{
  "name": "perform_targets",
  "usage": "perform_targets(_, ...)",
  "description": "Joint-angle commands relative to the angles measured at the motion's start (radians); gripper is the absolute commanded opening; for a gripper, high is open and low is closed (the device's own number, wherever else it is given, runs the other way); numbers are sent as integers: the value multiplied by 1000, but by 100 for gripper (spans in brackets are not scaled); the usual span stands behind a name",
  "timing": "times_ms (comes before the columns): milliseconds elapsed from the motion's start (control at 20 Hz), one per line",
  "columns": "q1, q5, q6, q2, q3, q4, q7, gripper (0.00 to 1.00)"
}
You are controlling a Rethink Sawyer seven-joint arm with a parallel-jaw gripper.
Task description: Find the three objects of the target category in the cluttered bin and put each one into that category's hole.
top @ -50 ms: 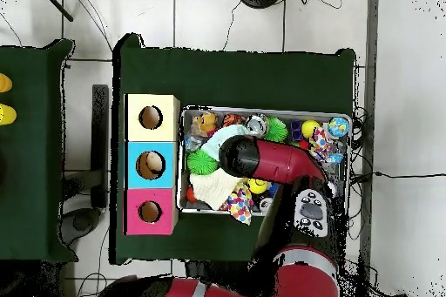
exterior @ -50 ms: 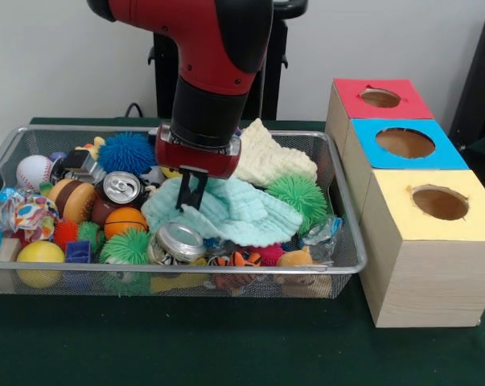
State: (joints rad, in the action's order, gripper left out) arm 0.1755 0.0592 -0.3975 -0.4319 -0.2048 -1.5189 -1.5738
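Gripper [exterior @ -50 ms: 192, 191] over the mint cloth [exterior @ -50 ms: 234, 211]
Your fingers look pressed together, touching cloth; cans [exterior @ -50 ms: 120, 188], spiky balls [exterior @ -50 ms: 298, 197] crowd around.

**Arm lowered, gripper pointing straight down**

The red and black arm [exterior @ -50 ms: 202, 48] reaches down from above, wrist vertical. Its gripper [exterior @ -50 ms: 192, 191] hangs below the red wrist collar, dark fingers [exterior @ -50 ms: 198, 193] close together, nearly closed, tips pointing downward.

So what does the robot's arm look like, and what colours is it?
The arm is fat and rounded, shiny red on its outer shell with a black sleeve-like section lower down. Below that sits a red collar with a grey edge, then the gripper, which has thin black fingers. From overhead, a grey panel with buttons shows on the arm.
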Motion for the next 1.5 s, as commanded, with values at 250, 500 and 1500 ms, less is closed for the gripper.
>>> perform_targets(250,-32,-39,-49,13,-23,-6,-217,0)
perform_targets(500,-42,-27,-118,-20,-51,35,-172,0)
perform_targets(1500,-4,-204,-202,-56,-2,-84,-299,100)
